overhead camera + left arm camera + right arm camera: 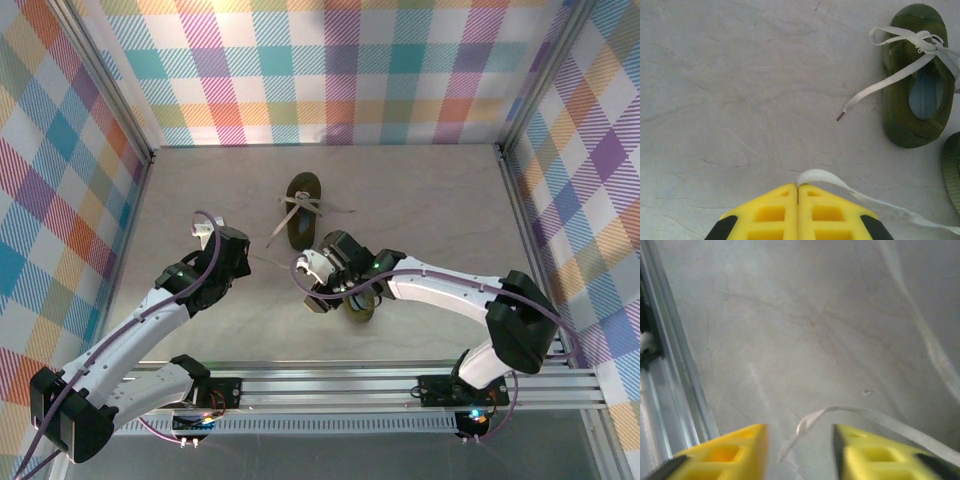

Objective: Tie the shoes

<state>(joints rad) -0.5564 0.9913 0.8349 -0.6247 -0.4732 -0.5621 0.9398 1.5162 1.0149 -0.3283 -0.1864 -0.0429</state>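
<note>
Landmark: far shoe (pixel 900 102), lying on the table (pixel 715 75).

- Far shoe: laces (pixel 910 39) crossed in a loose knot over its opening; one free tail runs out towards the left gripper side and ends in a dark tip on the table. The opening is empty, a bluish insole showing inside.
- Near shoe (pixel 360 306): just beside the far shoe on the robot's side, mostly under the right arm. What its opening holds cannot be read.
- Left gripper (pixel 798 187): near and to the left of the far shoe. Jaws fully together, pinching a folded bight of lace (pixel 815 176); the strand trails off towards the near shoe.
- Right gripper (pixel 800 437): close to the near shoe. Jaws about half apart, gripping nothing. A curled second lace end (pixel 812 419) lies between the fingers; the picture is blurred, so possibly it brushes one pad.

Handling (judgement): the laces are flat, limp and light, and will flop and slide out of a weak pinch. Grip across the flat side, a little back from the tip. The shoes look small and light, so a hard pull may drag them.
</note>
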